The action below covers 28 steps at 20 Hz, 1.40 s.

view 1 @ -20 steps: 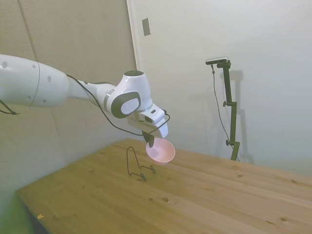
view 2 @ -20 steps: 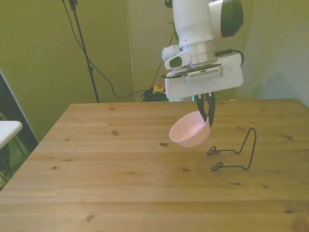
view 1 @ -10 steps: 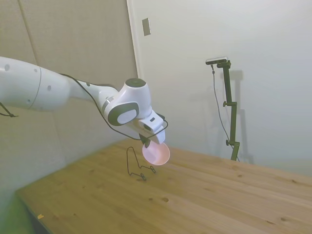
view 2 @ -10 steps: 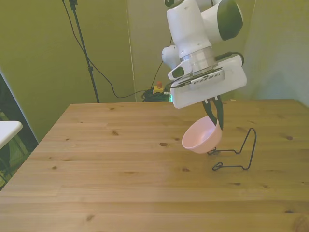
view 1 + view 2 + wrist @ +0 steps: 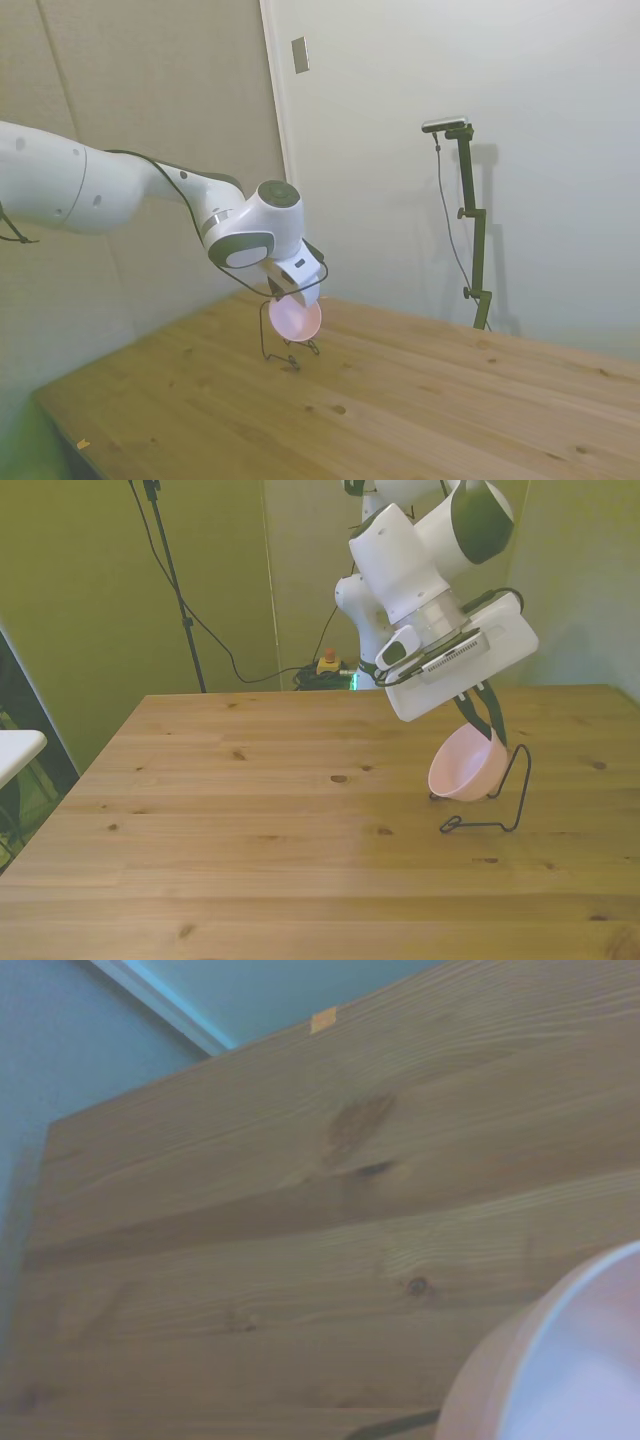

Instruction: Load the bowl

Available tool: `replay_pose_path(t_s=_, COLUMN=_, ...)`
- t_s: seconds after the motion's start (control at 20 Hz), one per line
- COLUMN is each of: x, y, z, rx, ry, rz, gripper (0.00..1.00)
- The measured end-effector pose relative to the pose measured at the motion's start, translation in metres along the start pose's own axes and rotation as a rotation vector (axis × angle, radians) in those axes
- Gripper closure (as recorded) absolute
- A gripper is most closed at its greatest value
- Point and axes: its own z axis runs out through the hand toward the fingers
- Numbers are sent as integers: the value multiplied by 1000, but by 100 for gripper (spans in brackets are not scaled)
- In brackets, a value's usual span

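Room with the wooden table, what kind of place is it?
Probably a robot test lab: one white arm over a nearly bare wooden table, its gripper holding a pink bowl at a wire rack.

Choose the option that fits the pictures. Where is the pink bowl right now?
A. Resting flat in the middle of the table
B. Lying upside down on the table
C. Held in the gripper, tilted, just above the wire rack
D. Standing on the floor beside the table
C: the gripper pinches the rim of the bowl, which hangs tilted over the wire rack, off the table.
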Motion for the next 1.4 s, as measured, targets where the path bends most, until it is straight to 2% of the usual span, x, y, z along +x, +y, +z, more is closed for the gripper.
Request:
replay_pose_path(t_s=0.25, x=1, y=4, z=9, rx=36, ry=-40, rz=11, gripper=100)
replay_pose_path(t_s=0.5, x=1, y=5, z=17, rx=9, ry=-27, rz=-19, gripper=100)
replay_pose_path(t_s=1.0, x=6, y=15, z=28, rx=50, ry=-91, rz=-28, gripper=100)
replay_pose_path(t_s=1.4, x=2, y=14, z=33, rx=53, ry=-108, rz=-32, gripper=100)
